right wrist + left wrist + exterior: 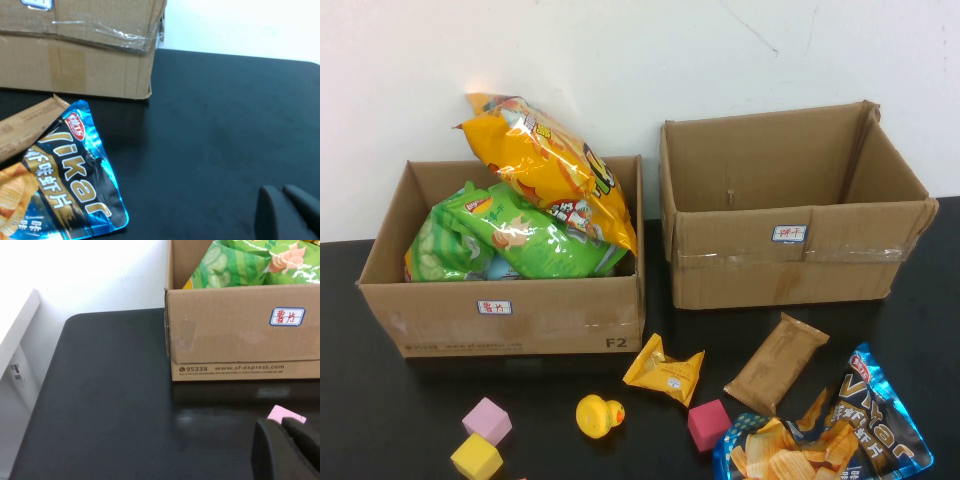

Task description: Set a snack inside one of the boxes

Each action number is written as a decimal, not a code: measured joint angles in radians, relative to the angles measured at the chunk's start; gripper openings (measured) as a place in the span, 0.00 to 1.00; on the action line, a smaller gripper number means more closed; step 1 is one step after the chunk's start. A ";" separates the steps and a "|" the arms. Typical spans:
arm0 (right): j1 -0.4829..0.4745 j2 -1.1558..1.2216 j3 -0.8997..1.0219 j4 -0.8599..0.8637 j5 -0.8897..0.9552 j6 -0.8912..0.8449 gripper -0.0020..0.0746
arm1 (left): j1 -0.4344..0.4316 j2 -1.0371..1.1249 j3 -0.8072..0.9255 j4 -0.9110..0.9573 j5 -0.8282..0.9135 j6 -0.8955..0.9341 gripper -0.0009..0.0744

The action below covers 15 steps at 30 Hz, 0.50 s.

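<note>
Arms were absent from the high view; the left box [505,320] held chip bags [535,175], the right box [790,225] sat beside it, and a blue bag [840,430], brown packet [777,362], yellow snack [665,370], duck [598,415] and cubes [485,420] lay in front.

Left wrist view: the left gripper [290,450] hovered high near the box, fingers pressed together.

Right wrist view: the right gripper [287,212] hovered over bare table beside the blue bag, fingers together.

We are seeing the right box [790,235] standing open and clear from above, while chip bags [535,210] are crowding the left box [510,320]. Loose snacks and blocks [485,420] are cluttering the counter [380,440] in front. The left hand [287,450] and right hand [290,215], seemingly closed, are hanging over bare outer corners.
</note>
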 joint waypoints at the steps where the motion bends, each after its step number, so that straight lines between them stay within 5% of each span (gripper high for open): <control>1: 0.000 0.000 0.000 0.000 0.000 0.000 0.02 | 0.000 0.000 0.000 0.000 0.000 0.000 0.01; 10: 0.000 0.000 0.000 0.000 0.000 0.000 0.02 | 0.000 0.000 0.004 -0.590 -0.021 -0.292 0.01; 15: 0.000 0.000 0.000 0.000 0.000 0.000 0.02 | 0.000 0.000 0.004 -0.719 -0.097 -0.311 0.01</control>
